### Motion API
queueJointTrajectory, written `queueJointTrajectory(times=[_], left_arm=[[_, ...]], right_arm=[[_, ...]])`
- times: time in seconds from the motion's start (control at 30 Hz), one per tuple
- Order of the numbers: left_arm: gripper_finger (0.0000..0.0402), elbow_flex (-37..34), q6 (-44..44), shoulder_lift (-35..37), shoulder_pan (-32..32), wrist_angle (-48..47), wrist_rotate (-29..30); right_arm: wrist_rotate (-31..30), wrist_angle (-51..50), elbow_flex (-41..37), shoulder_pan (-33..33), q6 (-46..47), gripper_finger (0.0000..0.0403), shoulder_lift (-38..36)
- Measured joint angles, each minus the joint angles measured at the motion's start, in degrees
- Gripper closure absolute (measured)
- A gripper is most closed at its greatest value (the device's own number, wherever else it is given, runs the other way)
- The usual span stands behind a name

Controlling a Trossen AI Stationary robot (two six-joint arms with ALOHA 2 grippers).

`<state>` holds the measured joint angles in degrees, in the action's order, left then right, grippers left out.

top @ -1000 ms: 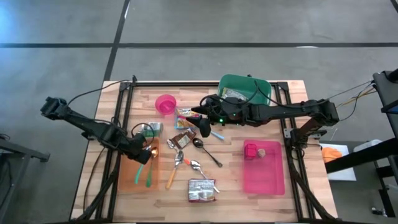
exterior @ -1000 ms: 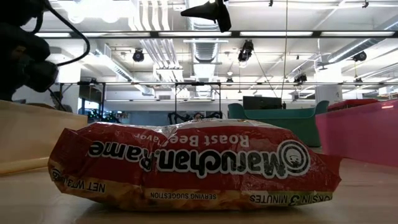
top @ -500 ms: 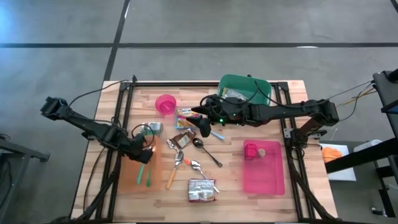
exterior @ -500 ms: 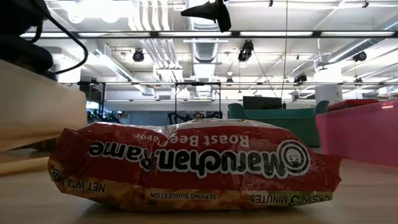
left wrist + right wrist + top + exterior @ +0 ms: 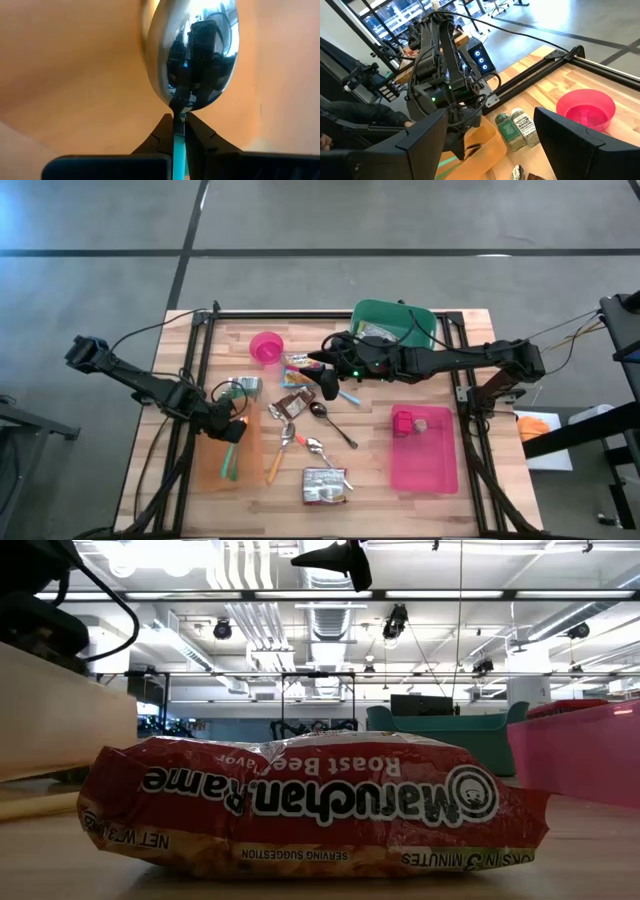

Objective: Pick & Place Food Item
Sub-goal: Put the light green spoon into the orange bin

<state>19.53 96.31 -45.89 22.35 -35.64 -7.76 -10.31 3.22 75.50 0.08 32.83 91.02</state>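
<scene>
We see a wooden counter from above. Our left fingers pinch a green-handled spoon over the orange tray near the counter's left edge. Our right fingers stand open, empty, above the middle of the counter. The ramen packet lies flat near the front edge, centre, well apart from both arms.

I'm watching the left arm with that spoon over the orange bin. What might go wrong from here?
1. The left gripper pinches only the thin teal handle of the spoon, so it may swivel or slip out.
2. It hangs at the orange bin, which already holds a green utensil; a drop could land on it or bounce out.
3. The right gripper, fingers open, hovers high over the cluttered middle and may nudge things there only if it comes down.
</scene>
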Motion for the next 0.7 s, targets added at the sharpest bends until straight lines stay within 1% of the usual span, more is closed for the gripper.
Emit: queueJointTrajectory(times=[0.1, 0.3, 0.7], left_arm=[[0.0389, 0.0, 2.1, 0.0, 0.0, -0.3, -0.8], [0.0369, 0.0, 3.9, 0.0, 0.0, -1.1, -1.3], [0.0362, 0.0, 4.1, 0.0, 0.0, -2.1, -3.5]], right_arm=[[0.0, 0.0, 0.0, 0.0, 0.0, 0.0108, 0.0], [0.0, 0.0, 0.0, 0.0, -0.2, 0.0108, 0.0], [0.0, 0.0, 0.0, 0.0, -0.3, 0.0108, 0.0]])
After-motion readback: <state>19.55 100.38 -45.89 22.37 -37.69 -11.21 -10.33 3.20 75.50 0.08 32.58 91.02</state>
